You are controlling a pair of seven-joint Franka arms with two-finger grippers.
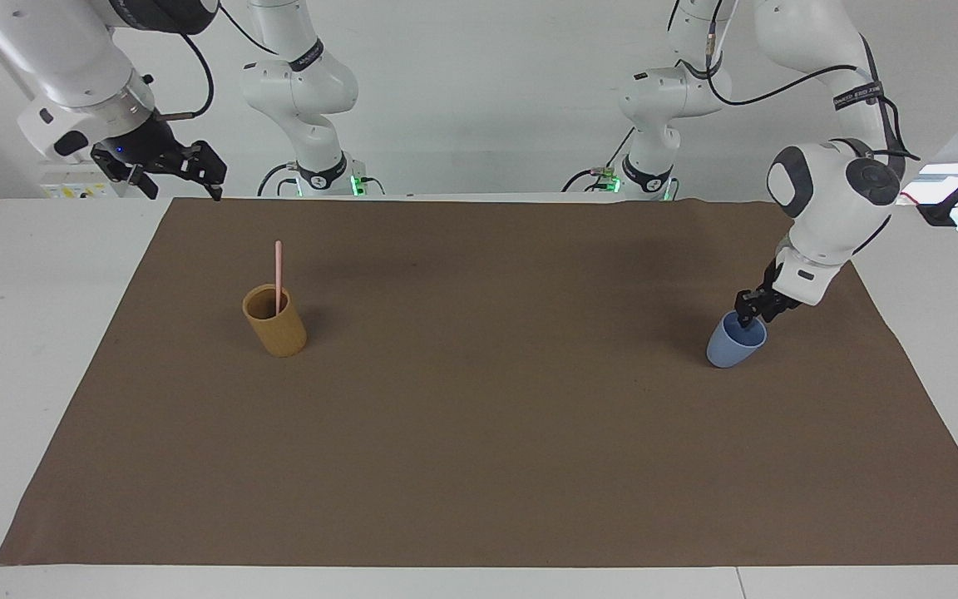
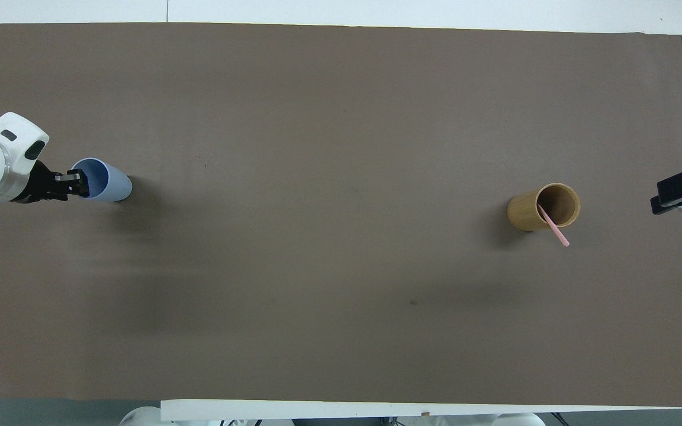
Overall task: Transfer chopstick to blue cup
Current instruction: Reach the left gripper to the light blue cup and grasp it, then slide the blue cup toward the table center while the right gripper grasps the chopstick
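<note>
1 chopstick (image 1: pixel 278 274) in 1 tan cup (image 1: pixel 276 323), 1 blue cup (image 1: pixel 728 348), 2 grippers

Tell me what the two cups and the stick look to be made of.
Blue cup: probably matte plastic; even pale blue, no glare, thin rim. Tan cup: looks like bamboo or wood, going by the warm brown wall and darker inside, though tinted plastic is possible. Chopstick: smooth, uniform pale pink, so likely plastic or painted wood; which one cannot be told.

Blue cup (image 1: pixel 728 349): matt plastic. Tan cup (image 1: pixel 277 326): wood-look, matt. Chopstick (image 1: pixel 279 274): smooth, pink. Table cover (image 1: pixel 479 466): brown paper, matt.
</note>
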